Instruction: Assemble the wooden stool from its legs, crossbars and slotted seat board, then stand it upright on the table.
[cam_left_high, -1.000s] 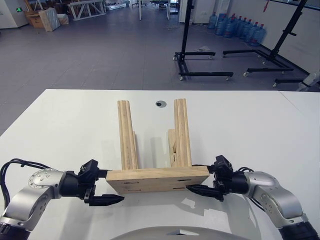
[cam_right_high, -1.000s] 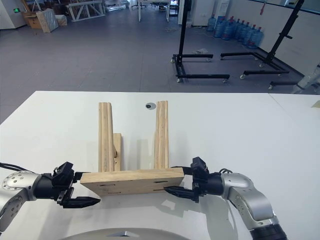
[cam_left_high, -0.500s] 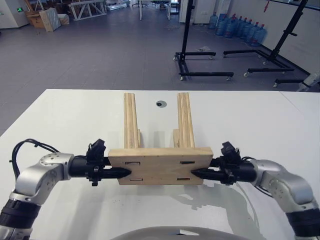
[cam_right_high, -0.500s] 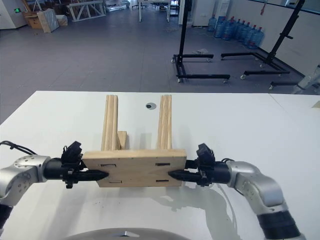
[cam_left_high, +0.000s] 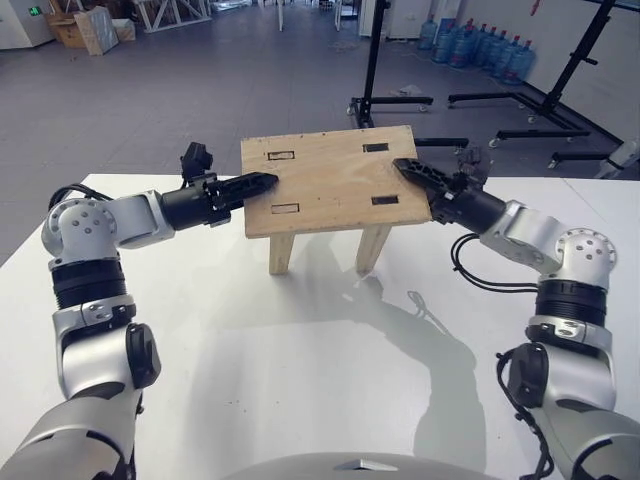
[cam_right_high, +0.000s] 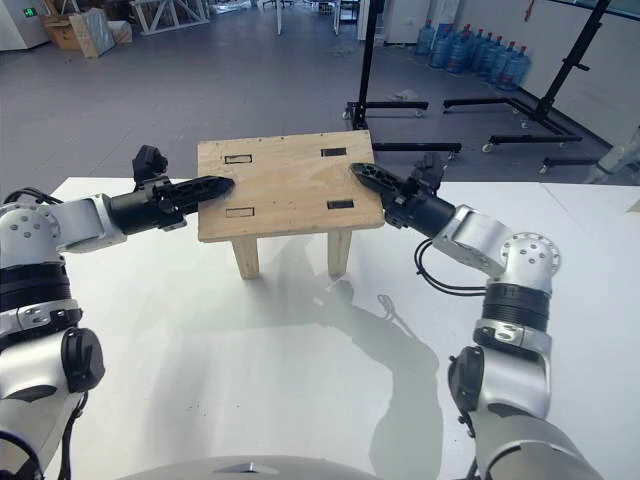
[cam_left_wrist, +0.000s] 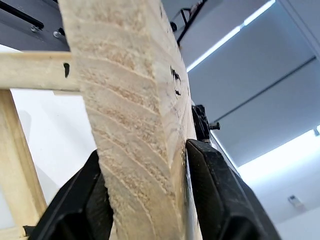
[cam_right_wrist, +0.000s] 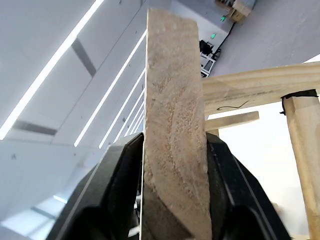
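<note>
Tally: one pale wooden stool (cam_left_high: 328, 200), its flat seat board (cam_left_high: 332, 176) cut with four rectangular slots (cam_left_high: 281, 156), two square wooden legs (cam_left_high: 281, 253) in sight beneath; two black two-fingered grippers, left gripper (cam_left_high: 262, 181) and right gripper (cam_left_high: 402, 166); one white table (cam_left_high: 300, 380).

Head pair looking down, wrist cameras close on seat board (cam_left_wrist: 140, 125)

The seat board (cam_left_high: 330, 180) is pale unvarnished wood, matt; its cut edge (cam_left_wrist: 140, 125) is rough and grainy; the legs (cam_left_high: 283, 253) are the same bare wood; the fingers (cam_right_wrist: 120, 200) of the right gripper (cam_left_high: 405, 167) and left gripper (cam_left_high: 265, 181) look like black matt plastic; the table (cam_left_high: 200, 330) is white, smooth and faintly glossy.
</note>
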